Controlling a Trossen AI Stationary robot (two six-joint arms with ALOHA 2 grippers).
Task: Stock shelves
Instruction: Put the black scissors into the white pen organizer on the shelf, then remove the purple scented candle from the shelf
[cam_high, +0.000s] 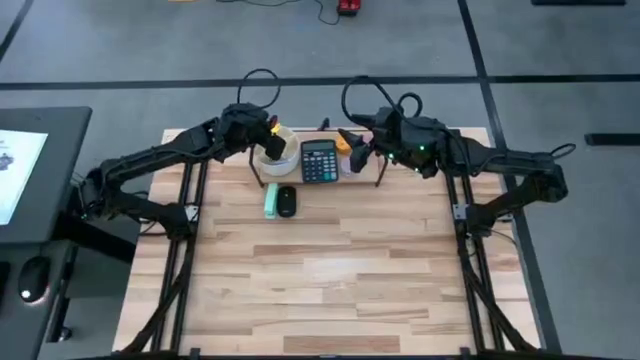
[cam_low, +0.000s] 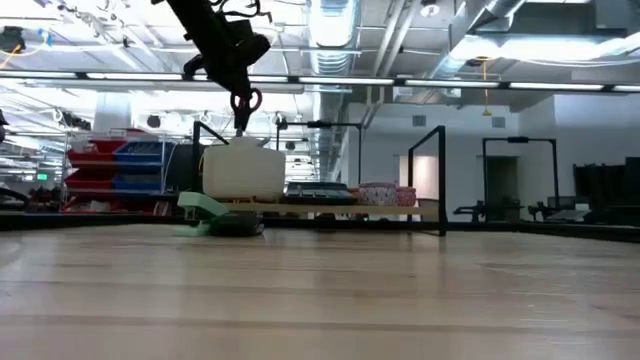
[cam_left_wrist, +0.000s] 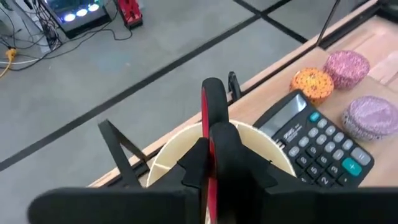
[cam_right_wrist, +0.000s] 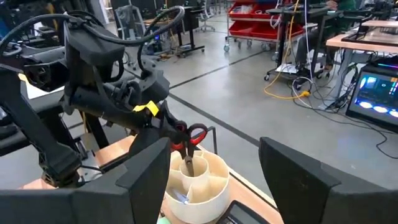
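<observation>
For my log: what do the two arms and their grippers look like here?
Both arms are dark, jointed, near-black. A black cable loops above each wrist. The left gripper carries a small yellow tag beside it; the right gripper sits on a bulky dark wrist block showing a small green light. The right gripper's fingers are broad, flat, matte black paddles.

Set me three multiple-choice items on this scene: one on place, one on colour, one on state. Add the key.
1. The calculator lies: A on the rack beside the white cup; B on the floor; C in a pincer.
2. The scissors' handles are: A blue; B red; C yellow.
3. The right pincer is: A shut on the scissors; B shut on the cup; C open.
Key: A, it sits by the cup; B, red loops show at the left pincer; C, its fingers stand apart.
</observation>
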